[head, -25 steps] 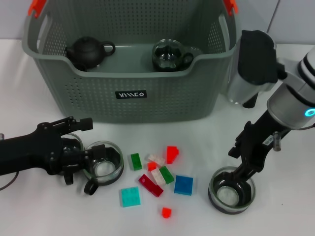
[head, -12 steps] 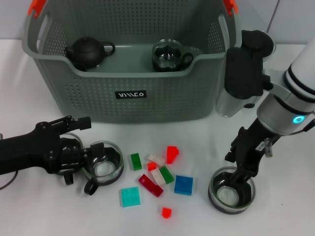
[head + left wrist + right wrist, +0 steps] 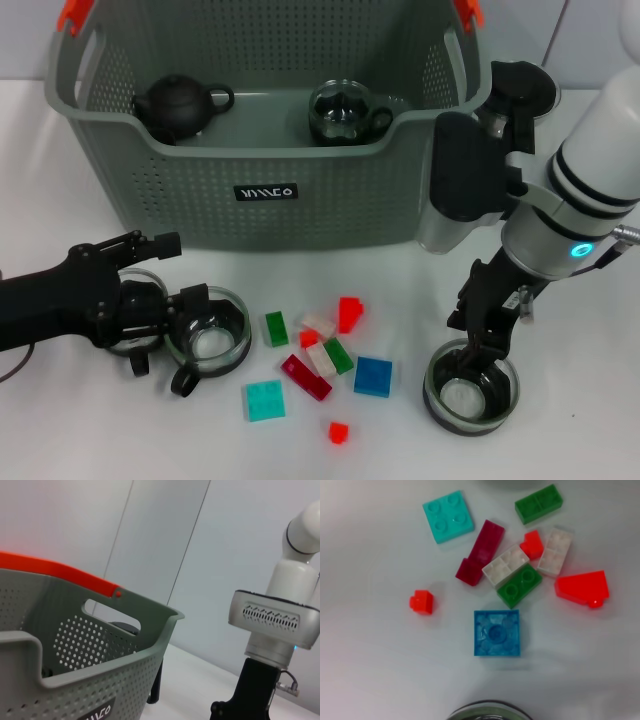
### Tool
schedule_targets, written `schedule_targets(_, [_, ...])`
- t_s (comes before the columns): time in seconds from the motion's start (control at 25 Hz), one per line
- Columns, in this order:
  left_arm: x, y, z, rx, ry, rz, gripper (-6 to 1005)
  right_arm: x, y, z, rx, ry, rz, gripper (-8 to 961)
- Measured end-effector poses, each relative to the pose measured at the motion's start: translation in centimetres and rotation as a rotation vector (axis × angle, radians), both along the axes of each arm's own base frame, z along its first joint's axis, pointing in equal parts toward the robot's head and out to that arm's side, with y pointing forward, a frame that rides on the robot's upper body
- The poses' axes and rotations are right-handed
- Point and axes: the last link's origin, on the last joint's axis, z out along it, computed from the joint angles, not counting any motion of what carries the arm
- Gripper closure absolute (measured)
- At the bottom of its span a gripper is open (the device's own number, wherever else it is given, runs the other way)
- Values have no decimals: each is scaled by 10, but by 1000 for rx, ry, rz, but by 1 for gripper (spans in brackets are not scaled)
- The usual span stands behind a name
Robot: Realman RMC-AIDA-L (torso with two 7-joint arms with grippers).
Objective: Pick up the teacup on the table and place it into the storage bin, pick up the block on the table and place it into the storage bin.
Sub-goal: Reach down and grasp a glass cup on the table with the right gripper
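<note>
A white table (image 3: 580, 440) carries everything, with pale grey wall panels behind it in the left wrist view. The storage bin (image 3: 300, 215) stands at the back of the table, its orange-red handle clips at the top corners; inside sit a dark teapot (image 3: 178, 104) and a dark glass cup (image 3: 345, 112).

The left gripper (image 3: 165, 335) hangs well above the table at the left, its fingers open and clear of a glass teacup (image 3: 208, 334) that stands on the surface. The right gripper (image 3: 478, 350) reaches down from the right, its tip at the rim of a second teacup (image 3: 470, 392) on the table; how wide its fingers stand I cannot tell.

Between the two cups lies a scatter of blocks — a blue square block (image 3: 497, 632), a teal square block (image 3: 448, 516), green, white, dark red pieces and a small red cube (image 3: 421, 601) — all well clear of both grippers.
</note>
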Motion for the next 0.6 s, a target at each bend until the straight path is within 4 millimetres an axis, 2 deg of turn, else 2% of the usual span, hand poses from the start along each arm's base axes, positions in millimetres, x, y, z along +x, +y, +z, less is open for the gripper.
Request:
schedule_targets(0.48, [0, 2, 2, 15, -9, 1, 94, -4, 1, -9, -8, -15, 18, 375])
schedule_targets(0.6, [0, 2, 2, 17, -7, 5, 94, -2, 1, -10, -5, -17, 14, 431])
